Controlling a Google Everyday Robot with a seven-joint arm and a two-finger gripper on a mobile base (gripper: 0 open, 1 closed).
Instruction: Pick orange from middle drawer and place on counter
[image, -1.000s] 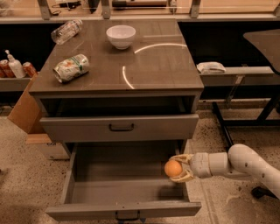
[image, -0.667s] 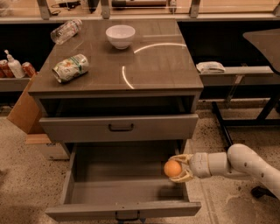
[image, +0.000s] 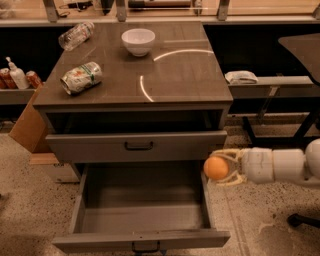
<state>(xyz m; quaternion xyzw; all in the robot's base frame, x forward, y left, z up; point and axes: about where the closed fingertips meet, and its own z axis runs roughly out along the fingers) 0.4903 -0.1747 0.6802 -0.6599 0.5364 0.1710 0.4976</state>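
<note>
My gripper (image: 220, 168) reaches in from the right and is shut on the orange (image: 214, 168), a small round fruit. It holds the orange in the air just outside the right side wall of the open middle drawer (image: 140, 239), above the drawer's rim. The drawer is pulled far out and its grey floor is bare. The counter (image: 185, 75) lies above and to the left of the gripper, well higher than the orange.
On the counter are a white bowl (image: 138, 41), a crushed can (image: 80, 77) and a plastic bottle (image: 75, 35) lying on its side. The upper drawer (image: 137, 145) is slightly open. A cardboard box (image: 27, 125) stands at the left and a bench with a white cloth (image: 241, 77) at the right.
My gripper has moved up and to the right with the orange, from inside the drawer's right edge to outside and above its side wall.
</note>
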